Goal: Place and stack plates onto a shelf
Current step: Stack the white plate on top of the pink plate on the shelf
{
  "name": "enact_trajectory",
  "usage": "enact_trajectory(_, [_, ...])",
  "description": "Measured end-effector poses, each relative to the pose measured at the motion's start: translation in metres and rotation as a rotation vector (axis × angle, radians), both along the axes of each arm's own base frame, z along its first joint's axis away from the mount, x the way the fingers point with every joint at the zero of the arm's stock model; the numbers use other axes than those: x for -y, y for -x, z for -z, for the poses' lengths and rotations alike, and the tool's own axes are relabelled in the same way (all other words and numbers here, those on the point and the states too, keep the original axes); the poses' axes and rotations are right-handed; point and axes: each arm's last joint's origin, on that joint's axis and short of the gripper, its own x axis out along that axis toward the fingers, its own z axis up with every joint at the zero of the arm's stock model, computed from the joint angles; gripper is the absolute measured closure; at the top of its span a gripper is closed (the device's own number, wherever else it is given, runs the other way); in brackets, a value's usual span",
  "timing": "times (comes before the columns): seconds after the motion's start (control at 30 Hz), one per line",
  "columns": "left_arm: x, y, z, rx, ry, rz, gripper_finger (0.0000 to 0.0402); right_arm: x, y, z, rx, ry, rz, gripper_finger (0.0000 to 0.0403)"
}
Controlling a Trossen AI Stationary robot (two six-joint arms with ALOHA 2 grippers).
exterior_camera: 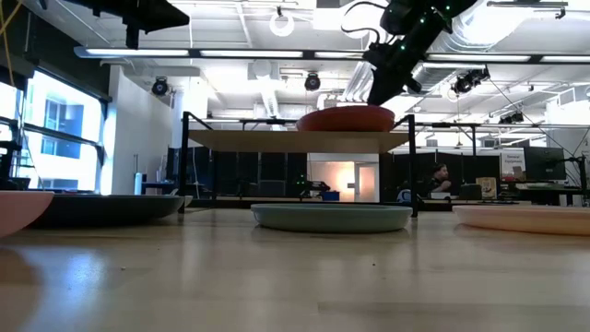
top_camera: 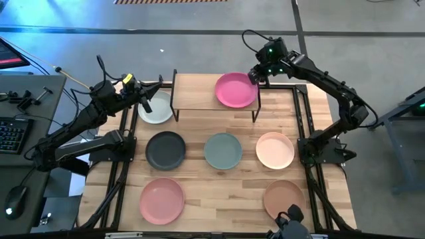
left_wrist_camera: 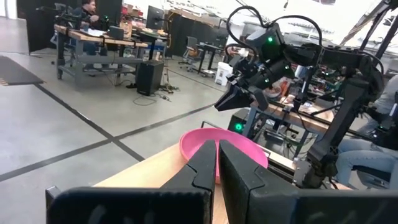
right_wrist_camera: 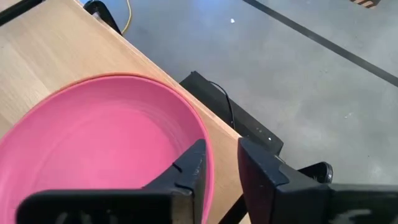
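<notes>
Nearest the front edge of the table (top_camera: pixel 219 199) lie the light pink plate (top_camera: pixel 161 200) and the tan plate (top_camera: pixel 283 198); behind them, in a row, the charcoal plate (top_camera: pixel 165 150), the sage green plate (top_camera: pixel 223 150) and the cream-peach plate (top_camera: pixel 275 150). Farther back, the white-grey plate (top_camera: pixel 156 108) lies on the tabletop beside the shelf (top_camera: pixel 196 91), and the magenta plate (top_camera: pixel 236 90) sits on the shelf's right half. All the plates are empty. The right gripper (right_wrist_camera: pixel 217 171) straddles the magenta plate's rim, its fingers slightly parted, one inside and one outside; whether they grip it I cannot tell. The left gripper (left_wrist_camera: pixel 217 163), fingers closed on nothing, hangs by the white-grey plate. Only the low view shows the lit ceiling; the left wrist view shows workbenches and a seated person (left_wrist_camera: pixel 89 11) far off.
</notes>
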Motion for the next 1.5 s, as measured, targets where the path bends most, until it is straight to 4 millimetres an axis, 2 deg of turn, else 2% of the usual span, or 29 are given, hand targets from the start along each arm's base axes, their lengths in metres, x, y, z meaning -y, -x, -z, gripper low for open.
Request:
enact_trajectory(0.47, [-0.002, -0.003, 0.002, 0.004, 0.032, 0.006, 0.0394, -0.003, -0.002, -0.002, 0.016, -0.003, -0.033, 0.0320])
enact_trajectory(0.73, [-0.002, -0.003, 0.000, -0.007, -0.008, -0.005, 0.0394, -0.020, -0.004, -0.013, 0.042, 0.018, -0.080, 0.0320])
enact_trajectory(0.97, [-0.007, -0.008, -0.003, 0.055, 0.001, -0.041, 0.0394, -0.033, -0.003, -0.024, 0.070, 0.045, -0.111, 0.0320])
enact_trajectory(1.07, [-0.014, -0.010, -0.006, 0.072, 0.058, -0.097, 0.0394, -0.038, -0.003, -0.028, 0.079, 0.053, -0.122, 0.0320])
enact_trajectory(1.13, [-0.018, -0.010, -0.007, 0.010, 0.104, -0.126, 0.0394, -0.041, -0.002, -0.030, 0.085, 0.059, -0.127, 0.0320])
enact_trajectory(1.27, [-0.023, -0.007, -0.008, -0.230, 0.183, -0.162, 0.0394, -0.044, -0.001, -0.033, 0.094, 0.066, -0.133, 0.0320])
enact_trajectory(1.5, [-0.019, 0.001, -0.017, -0.529, 0.211, -0.133, 0.0394, -0.045, -0.001, -0.033, 0.092, 0.068, -0.131, 0.0320])
